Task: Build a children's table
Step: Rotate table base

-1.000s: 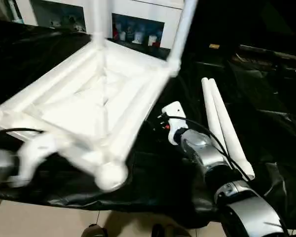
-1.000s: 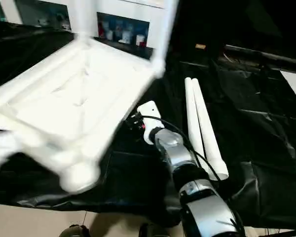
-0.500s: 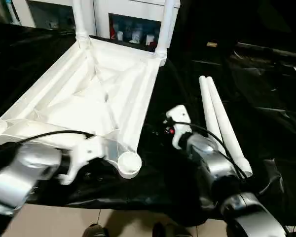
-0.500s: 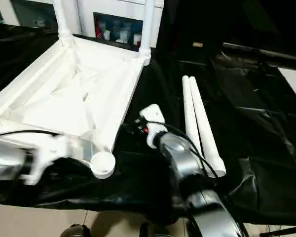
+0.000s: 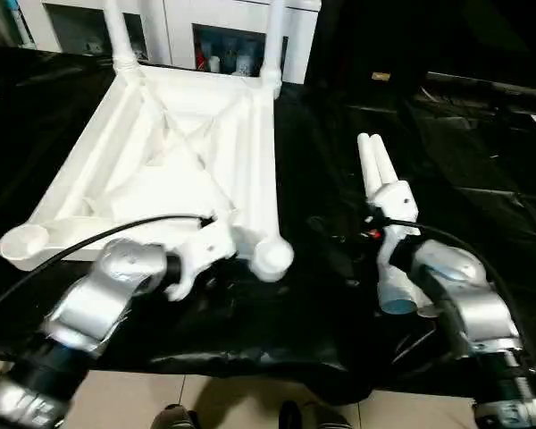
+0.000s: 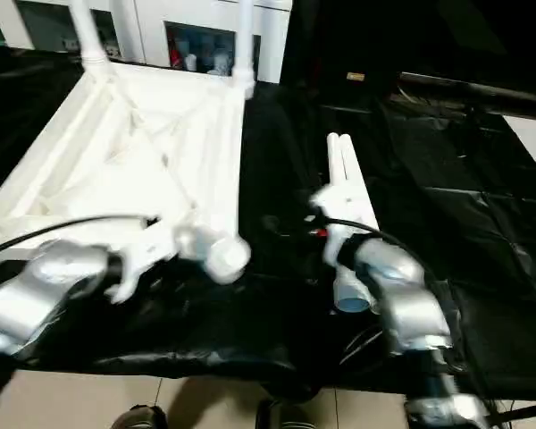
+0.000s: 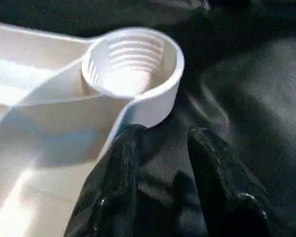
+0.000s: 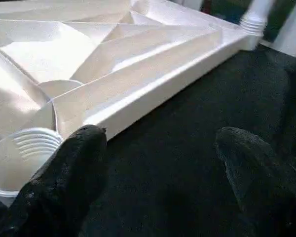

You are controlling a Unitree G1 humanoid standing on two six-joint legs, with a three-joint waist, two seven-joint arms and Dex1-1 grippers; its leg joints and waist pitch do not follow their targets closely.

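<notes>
While the tabletop (image 5: 174, 170) lies underside-up, two loose legs (image 5: 381, 192) lie parallel beside it, long axes running away from the robot, under the right gripper (image 8: 158, 163), jaws wide, empty. Left gripper (image 7: 160, 148), part-open, empty, nearest socket (image 7: 132, 61).

The left gripper (image 7: 160, 148) holds its two black fingers (image 7: 121, 163) a modest gap apart, empty, the silver left forearm reaching forward. The right gripper (image 8: 160, 148) spreads its fingers (image 8: 74, 163) wide with nothing between them, its silver forearm and white wrist angled forward and inward.
</notes>
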